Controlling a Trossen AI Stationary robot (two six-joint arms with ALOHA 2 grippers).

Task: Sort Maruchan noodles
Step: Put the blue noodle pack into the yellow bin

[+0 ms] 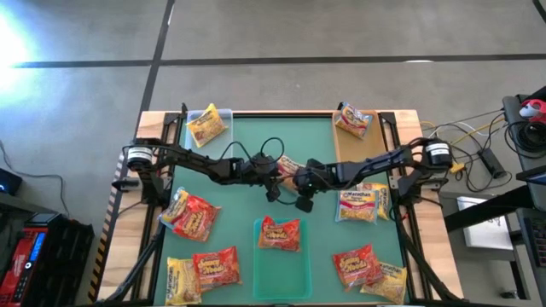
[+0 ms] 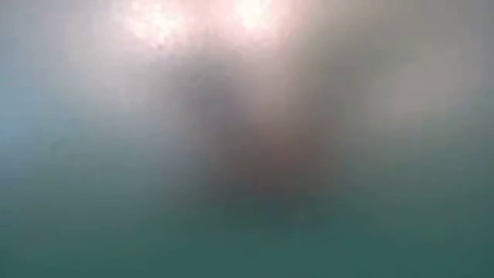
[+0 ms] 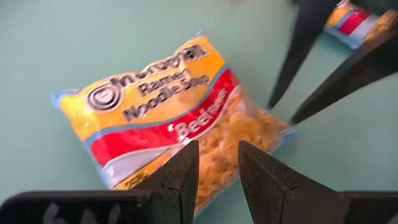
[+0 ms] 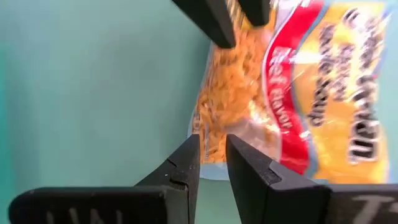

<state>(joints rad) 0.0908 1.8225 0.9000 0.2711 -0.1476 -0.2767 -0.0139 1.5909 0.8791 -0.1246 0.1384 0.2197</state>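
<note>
Packets of Maruchan ramen lie scattered over the green mat of the desk [image 1: 247, 200] in the high view. One yellow packet [image 1: 206, 125] sits in a clear tray [image 1: 223, 114] at the upper left, another [image 1: 353, 119] on a brown tray [image 1: 343, 147] at the upper right, and a red-orange one [image 1: 280, 233] on a green tray [image 1: 281, 271] at the lower centre. More packets lie at the left [image 1: 191, 213], lower left [image 1: 203, 271], right [image 1: 358, 205] and lower right [image 1: 368, 267].

Both arms reach toward the middle of the frame, where a beef-flavour packet [image 1: 288, 165] lies between them. The left gripper [image 1: 273, 170] comes in from the left and the right gripper [image 1: 300, 177] from the right, their tips almost meeting over it.

In the left wrist view the fingers [image 3: 180, 171] stand narrowly apart just above the packet's [image 3: 168, 115] clear noodle end; whether they pinch the plastic cannot be told. The right wrist view shows its own fingers [image 4: 249, 168] equally narrow at the opposite edge of the same packet [image 4: 298, 93], with the other arm's tips opposite. The low view is a featureless blur.
</note>
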